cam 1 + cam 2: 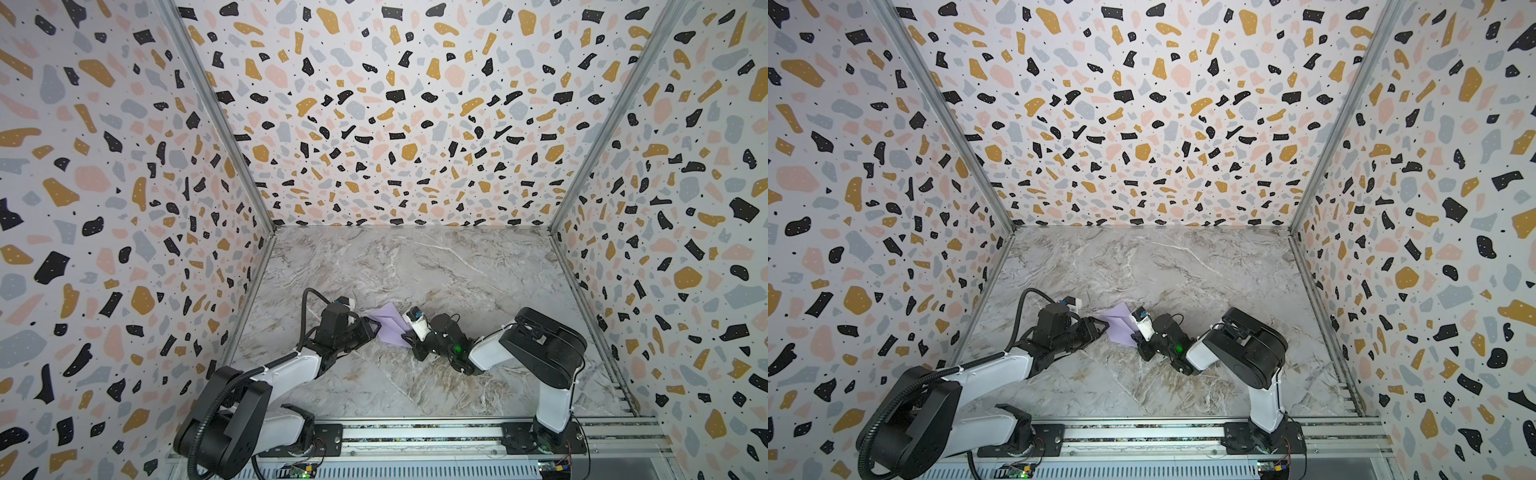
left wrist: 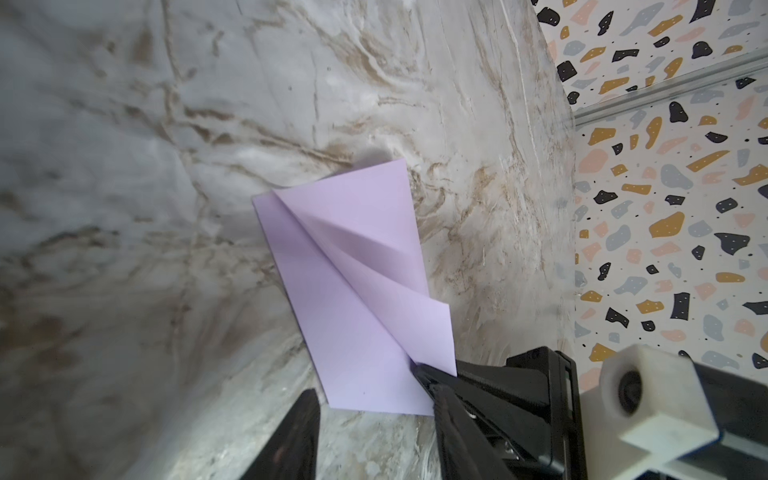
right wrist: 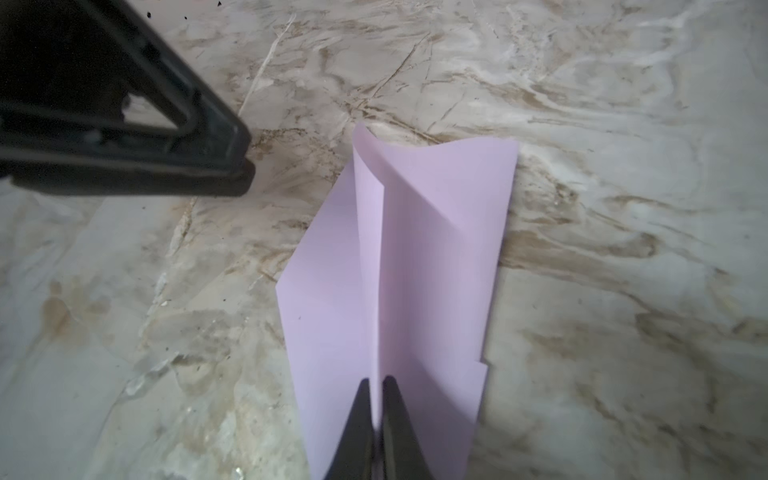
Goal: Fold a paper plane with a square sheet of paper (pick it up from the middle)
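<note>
Closest, right claw [image 3: 377, 386] pinching half-folded paper plane [image 3: 436, 257], mid grey-marbled counter [image 3: 623, 208]; terrazzo walls [image 1: 374, 104] on three sides in both top views; from right wrist only, left claw [image 3: 247, 166] parted, empty, clear of paper

Your grey marble-patterned table [image 1: 415, 266] carries the folded lilac paper [image 1: 390, 330], lower centre in both top views.
</note>
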Robot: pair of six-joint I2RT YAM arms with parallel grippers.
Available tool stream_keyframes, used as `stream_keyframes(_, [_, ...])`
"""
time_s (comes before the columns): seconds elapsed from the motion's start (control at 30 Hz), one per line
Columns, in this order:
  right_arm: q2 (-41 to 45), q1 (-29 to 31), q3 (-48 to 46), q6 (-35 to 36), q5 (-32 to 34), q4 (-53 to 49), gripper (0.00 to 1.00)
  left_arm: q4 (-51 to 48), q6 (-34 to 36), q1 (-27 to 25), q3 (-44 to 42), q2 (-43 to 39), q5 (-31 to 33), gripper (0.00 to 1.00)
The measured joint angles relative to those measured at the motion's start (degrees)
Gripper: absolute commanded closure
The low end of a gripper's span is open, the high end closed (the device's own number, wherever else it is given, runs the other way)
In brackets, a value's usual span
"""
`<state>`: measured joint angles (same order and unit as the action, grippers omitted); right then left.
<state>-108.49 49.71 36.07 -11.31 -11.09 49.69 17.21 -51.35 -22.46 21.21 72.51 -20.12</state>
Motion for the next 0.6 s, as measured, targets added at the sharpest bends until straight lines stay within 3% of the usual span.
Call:
stream_keyframes(0.27, [0.0, -2.4, 0.0, -8.0, -6.1, 1.4, 0.91, 4.1, -0.7, -4.4, 1.8, 6.1, -1.0, 0.62])
stream_keyframes(0.6, [0.0, -3.7, 0.0, -12.4, -9.2, 2.2, 0.90, 5.1, -0.5, -6.2, 6.7, 13.0, -1.5, 0.62])
